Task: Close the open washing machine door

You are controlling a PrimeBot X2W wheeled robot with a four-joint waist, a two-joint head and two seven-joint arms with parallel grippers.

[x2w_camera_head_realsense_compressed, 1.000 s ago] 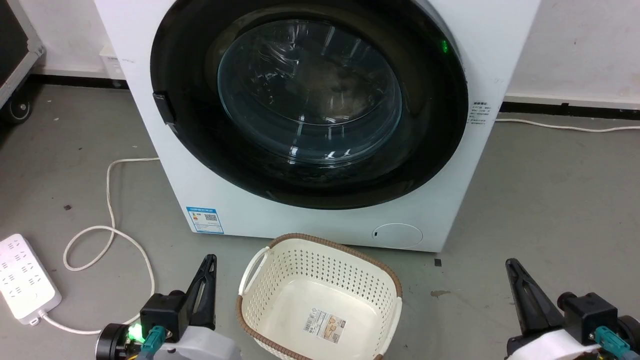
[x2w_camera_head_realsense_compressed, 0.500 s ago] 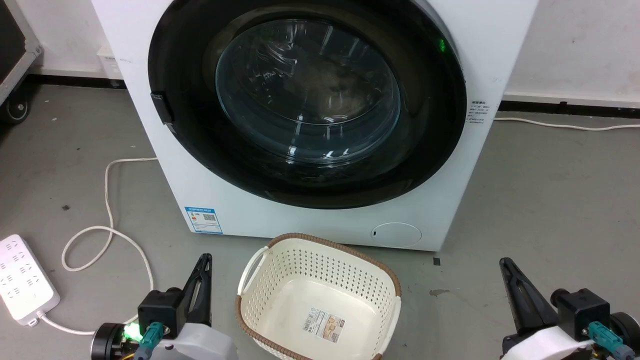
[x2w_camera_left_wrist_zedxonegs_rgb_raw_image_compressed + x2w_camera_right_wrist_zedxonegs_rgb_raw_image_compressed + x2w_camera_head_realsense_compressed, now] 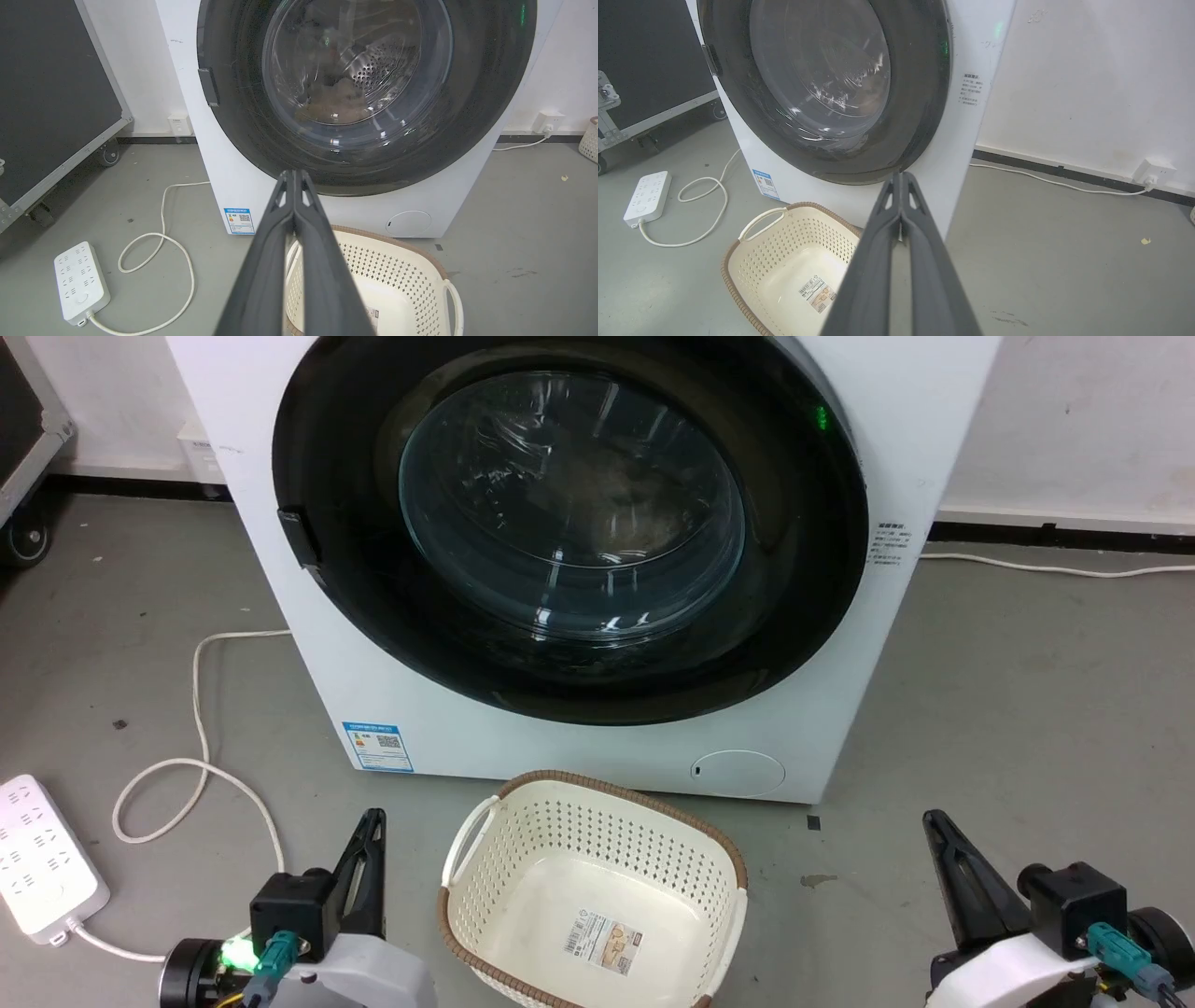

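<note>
Washing machine door (image 3: 569, 523): round and black-rimmed, with a bulging glass window in the middle; it lies flat against the front of the white washer (image 3: 579, 761); no gap shows around the rim in the head view or either wrist view; something brownish shows dimly behind the glass.
Door handle (image 3: 297, 537): small dark tab on the rim's left edge, close against the cabinet.
Progress: by the look of it the swing is done and the door is shut; whether the latch is engaged cannot be read from the pictures; at most a firm press near the handle side may be left, should it not be latched.
Left gripper (image 3: 372, 823): low at the lower left; fingers pressed together on nothing; well apart from the door, which stands ahead of it and above.
Right gripper (image 3: 936, 826): low at the lower right; fingers likewise together and empty; well apart from the door, which lies ahead and to its left.
Laundry basket (image 3: 616, 786): cream, perforated, brown-rimmed; only a label on its bottom; on the floor just in front of the washer, below the door and between the two grippers.
Surroundings: a white power strip (image 3: 42, 854) and its looped cable (image 3: 201, 709) lie on the grey floor to the left; a green light (image 3: 821, 418) glows at the door's upper right.
</note>
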